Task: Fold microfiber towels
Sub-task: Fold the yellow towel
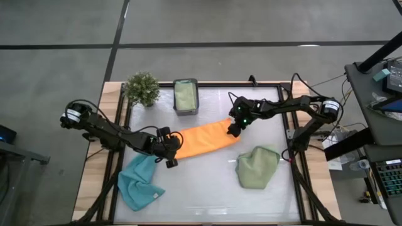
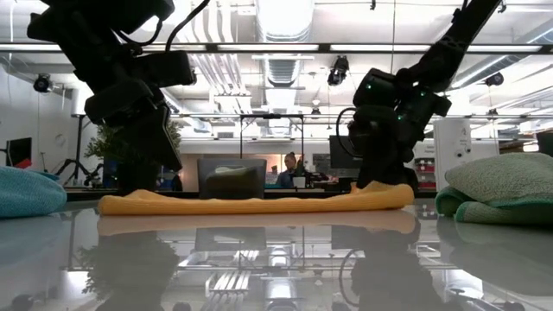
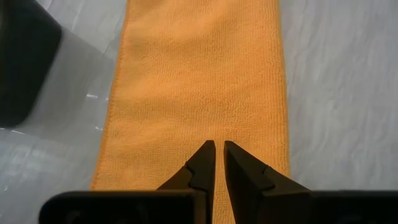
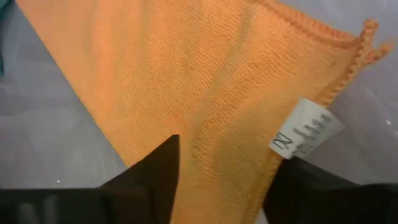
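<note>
Hard to tell from the right wrist view whether the fingers actually pinch the orange towel. Print on the white label too small to read. Dark box cut off at the edge, towel's near end hidden behind the left fingers.

Overhead, table-level, two close wrists; all share orange towel

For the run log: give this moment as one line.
orange towel: folded strip | left gripper: shut at one end | right gripper: open over other end

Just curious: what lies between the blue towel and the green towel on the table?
Only bare table shows between the blue towel and the green towel, seen from above.
</note>
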Motion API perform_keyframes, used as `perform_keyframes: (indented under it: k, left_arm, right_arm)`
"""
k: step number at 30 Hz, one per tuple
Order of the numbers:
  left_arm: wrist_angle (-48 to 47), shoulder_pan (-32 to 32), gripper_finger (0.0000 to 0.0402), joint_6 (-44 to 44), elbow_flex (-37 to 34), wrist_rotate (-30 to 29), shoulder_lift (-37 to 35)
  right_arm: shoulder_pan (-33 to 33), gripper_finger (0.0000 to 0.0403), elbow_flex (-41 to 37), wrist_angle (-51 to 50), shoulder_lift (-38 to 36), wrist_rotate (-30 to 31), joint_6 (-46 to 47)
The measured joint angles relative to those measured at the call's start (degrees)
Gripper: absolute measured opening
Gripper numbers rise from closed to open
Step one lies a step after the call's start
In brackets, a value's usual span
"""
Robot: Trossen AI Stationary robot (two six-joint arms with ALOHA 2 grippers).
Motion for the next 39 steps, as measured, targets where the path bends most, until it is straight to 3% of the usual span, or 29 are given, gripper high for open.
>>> perform_keyframes:
  k: [10,17,32,39]
  left_arm:
    - [0.0,0.0,0.0019,0.0,0.1,0.0,0.0]
    - [-0.2,0.0,0.0019,-0.4,0.0,0.7,0.0]
    - [0.0,0.0,0.0019,0.0,0.0,1.4,0.5]
    - [5.9,0.0,0.0019,0.3,-1.5,1.3,5.2]
  right_arm:
    - [0.0,0.0017,0.1,1.7,0.0,0.0,-0.5]
    - [0.0,0.001,0.9,-2.6,-2.4,2.7,-1.1]
    - [0.0,0.0009,8.9,-34.4,-16.6,26.4,-5.2]
    - [1.4,0.0009,13.2,-37.5,-14.6,24.4,-3.9]
